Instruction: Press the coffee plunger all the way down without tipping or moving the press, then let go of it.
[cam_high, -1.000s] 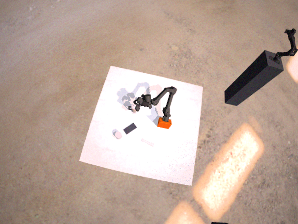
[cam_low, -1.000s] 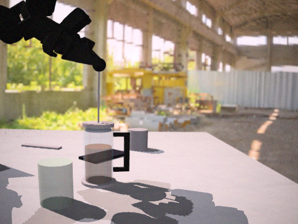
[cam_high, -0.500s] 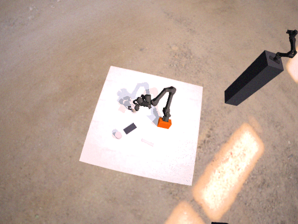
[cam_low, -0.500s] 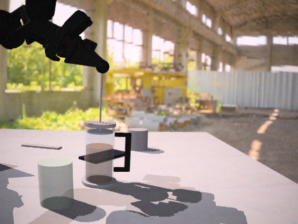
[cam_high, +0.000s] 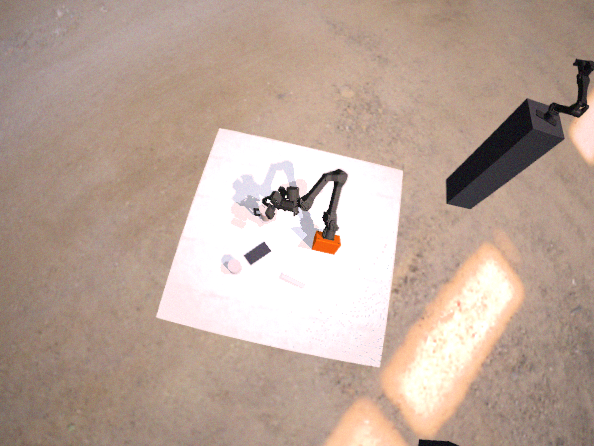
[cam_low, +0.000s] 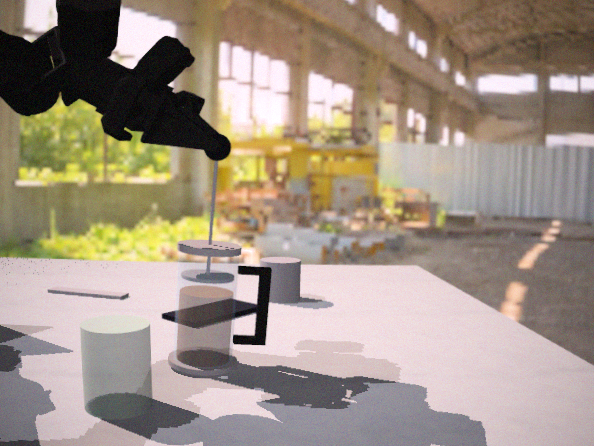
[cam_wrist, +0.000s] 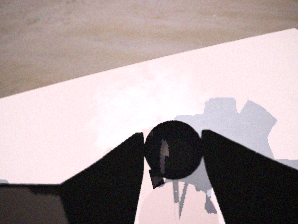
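The coffee press has a clear glass body (cam_low: 205, 320), a grey lid (cam_low: 192, 247) and a black handle (cam_low: 263, 307). It stands on the white table (cam_high: 310, 320) (cam_low: 475, 340) and leans slightly, its top to the right in the exterior view. A long stretch of plunger rod (cam_low: 213, 200) shows above the lid. The filter disc (cam_low: 220, 277) is a little below the lid, above the brown coffee. My gripper (cam_low: 215, 145) (cam_wrist: 172, 139) is shut on the round black plunger knob (cam_low: 220, 147) (cam_wrist: 175, 157), with one finger touching each side in the wrist view.
A pale green cylinder (cam_low: 116, 370) stands near the press. A grey cylinder (cam_high: 234, 266) (cam_low: 284, 281), a dark flat slab (cam_high: 257, 253) and a thin pale bar (cam_high: 292, 280) (cam_low: 88, 294) lie farther off. The arm's orange base (cam_high: 326, 244) is on the table.
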